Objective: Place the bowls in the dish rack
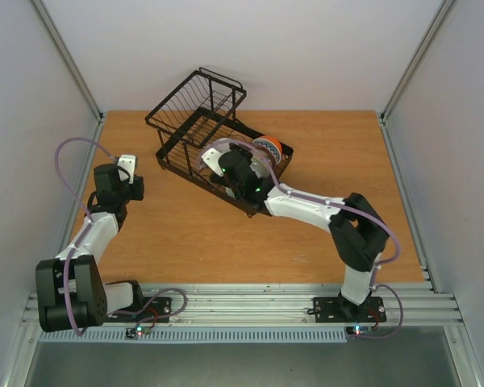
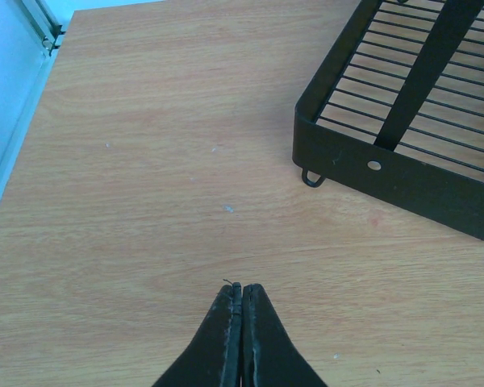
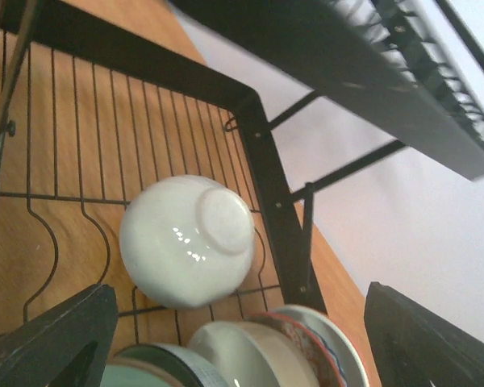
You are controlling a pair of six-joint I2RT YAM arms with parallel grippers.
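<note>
- While the right arm [image 1: 306, 205] is down in the dish rack [image 1: 181, 137], where do we stand on the bowls?
- Mostly loaded, I'd say. Top view: rack sits at 12 o'clock on the table [image 1: 185, 242], and no bowl shows on the bare wood. Orange-rimmed bowl [image 1: 269, 148] is at the rack's 4 o'clock end, just beside the wrist.
- Right jaws?
- Spread wide, nothing between them. Right wrist view: white bowl [image 3: 185, 240] lies on the rack's wire floor, dead centre, foot ring toward the camera, touching neither finger. At 6 o'clock three more lean together: celadon bowl [image 3: 149, 367], cream bowl [image 3: 242, 359], and the orange-rimmed one at 5 o'clock. So four in the rack.
- Left side?
- Left jaws pressed together, empty, hovering over bare table. Rack corner is at 2 o'clock in the left wrist view. Arm sits at 9 o'clock in the top view, well apart from the rack.
- What's left?
- Nothing visible to fetch, though the right arm hides part of the rack. My call: the white bowl looks loose on the floor wires, and I can't tell if it's seated between tines. It may need a nudge before the arm backs out.
</note>
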